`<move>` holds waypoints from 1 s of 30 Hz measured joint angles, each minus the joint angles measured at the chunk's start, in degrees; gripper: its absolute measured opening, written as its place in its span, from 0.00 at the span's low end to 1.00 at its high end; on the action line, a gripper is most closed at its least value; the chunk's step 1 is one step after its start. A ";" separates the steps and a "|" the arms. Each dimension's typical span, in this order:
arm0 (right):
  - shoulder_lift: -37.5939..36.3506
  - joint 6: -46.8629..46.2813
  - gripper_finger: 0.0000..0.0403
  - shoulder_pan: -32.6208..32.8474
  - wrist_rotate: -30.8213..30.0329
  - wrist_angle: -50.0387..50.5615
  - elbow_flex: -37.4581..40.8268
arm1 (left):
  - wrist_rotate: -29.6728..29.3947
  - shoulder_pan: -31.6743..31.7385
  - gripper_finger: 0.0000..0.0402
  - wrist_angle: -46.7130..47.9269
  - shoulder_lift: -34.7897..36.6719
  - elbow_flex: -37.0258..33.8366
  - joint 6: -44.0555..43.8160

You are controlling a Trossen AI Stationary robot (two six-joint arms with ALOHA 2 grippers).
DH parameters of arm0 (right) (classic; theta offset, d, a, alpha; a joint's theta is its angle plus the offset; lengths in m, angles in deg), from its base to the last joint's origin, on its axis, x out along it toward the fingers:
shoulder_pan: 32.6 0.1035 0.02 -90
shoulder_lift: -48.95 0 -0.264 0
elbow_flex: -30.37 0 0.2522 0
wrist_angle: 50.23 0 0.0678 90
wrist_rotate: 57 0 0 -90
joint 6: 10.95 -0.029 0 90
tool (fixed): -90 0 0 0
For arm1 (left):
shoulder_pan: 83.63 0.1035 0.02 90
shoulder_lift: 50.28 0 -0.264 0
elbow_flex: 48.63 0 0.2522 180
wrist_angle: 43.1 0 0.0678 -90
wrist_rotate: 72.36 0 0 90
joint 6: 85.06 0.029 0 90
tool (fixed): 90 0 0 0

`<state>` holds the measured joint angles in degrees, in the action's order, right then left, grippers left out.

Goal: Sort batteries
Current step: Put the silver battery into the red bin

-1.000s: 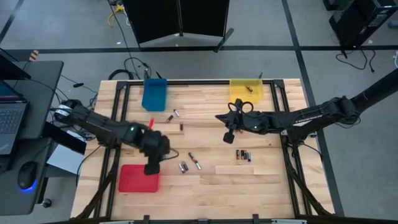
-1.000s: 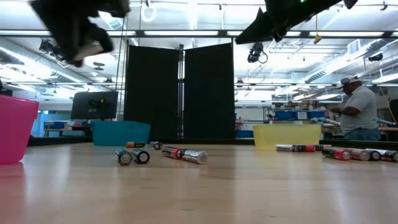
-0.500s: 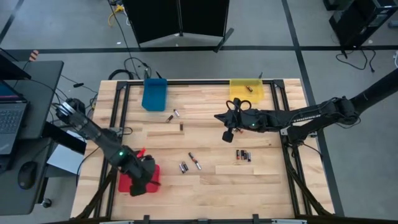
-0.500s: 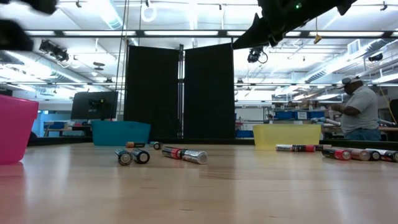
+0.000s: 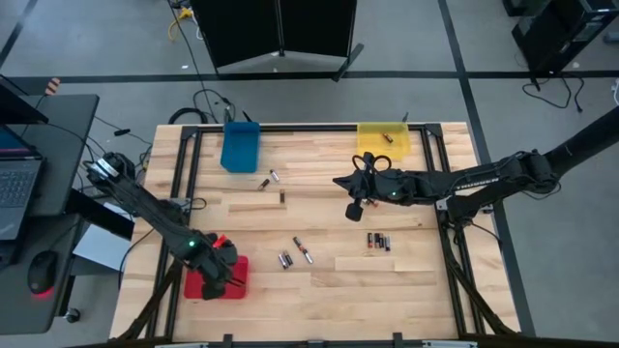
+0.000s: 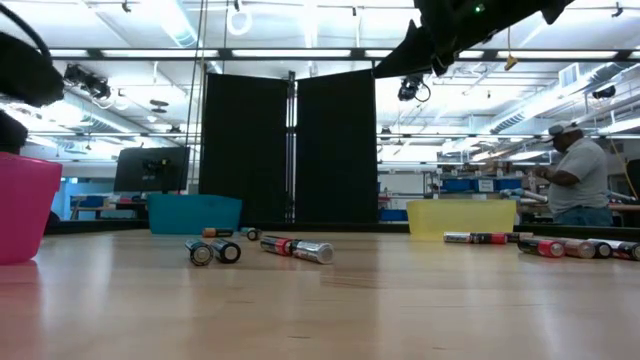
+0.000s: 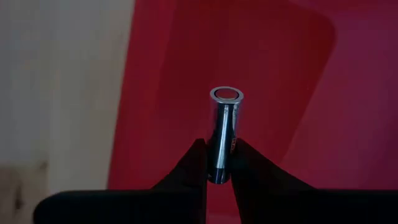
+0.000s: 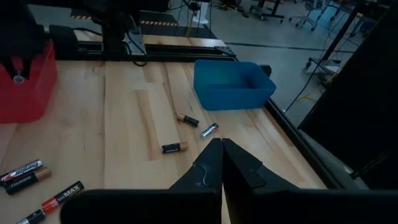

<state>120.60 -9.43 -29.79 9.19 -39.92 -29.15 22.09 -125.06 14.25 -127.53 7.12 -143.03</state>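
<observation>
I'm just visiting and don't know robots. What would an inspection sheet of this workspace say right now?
Surface: wooden table on a dark frame.
Job's things: red tray, blue tray, yellow tray; loose batteries lie mid-table and in a group nearer the right arm.
Clutter: nothing seen.
Grippers: left gripper over the red tray, shut on a silver battery; right gripper shut, empty, above the middle of the table.
Cables: black cables on the floor behind the blue tray.
Surroundings: black partition; a person at a bench in the background; desk with a laptop beside the table.
</observation>
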 joint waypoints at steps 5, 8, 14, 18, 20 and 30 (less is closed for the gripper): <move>0.00 0.00 0.03 0.00 0.04 0.09 0.00 | -0.02 0.00 0.13 -0.44 0.00 -1.46 -0.88; 0.00 0.00 0.03 0.00 0.05 0.11 0.00 | 0.33 0.00 0.13 -0.55 0.00 -1.97 -1.01; -0.02 -0.02 0.03 0.00 0.04 0.15 0.00 | 1.49 0.07 0.13 -4.67 0.00 -4.39 -1.35; -0.02 -0.02 0.03 0.00 0.04 0.15 0.00 | 1.14 0.11 0.13 -5.67 0.15 -5.58 -2.09; -0.02 -0.02 0.03 0.00 0.04 0.13 0.00 | 1.03 0.09 0.13 -5.58 0.05 -5.66 -2.11; -0.02 -0.03 0.03 0.00 0.04 0.31 0.00 | 1.60 0.11 0.20 -5.85 0.04 -5.69 -2.55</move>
<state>120.58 -9.46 -29.79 9.24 -39.61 -29.15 23.69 -124.95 8.40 -127.49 1.43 -145.58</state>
